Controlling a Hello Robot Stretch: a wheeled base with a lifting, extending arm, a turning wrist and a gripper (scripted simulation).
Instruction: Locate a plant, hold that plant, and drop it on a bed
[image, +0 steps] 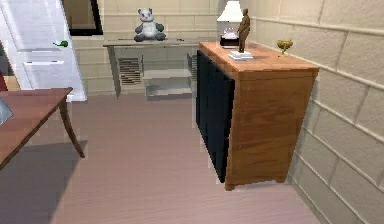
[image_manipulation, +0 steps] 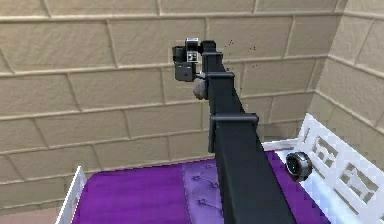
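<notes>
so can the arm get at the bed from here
Likely yes: the arm stretches out above the purple bed toward the wall, and nothing shows between the two. How high above the bed it hangs is hard to tell.

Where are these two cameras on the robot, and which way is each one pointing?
Forward view: mounted on the robot, looking ahead and somewhat down at a wooden dresser, a panda toy on a far table and a white door; of the robot's own body, nothing.
Arm side view: fixed on the robot's body, looking out sideways over a purple bed to a block wall; the dark arm rises to the gripper.
Shared: tan block walling, probably one wall beside the robot.
</notes>
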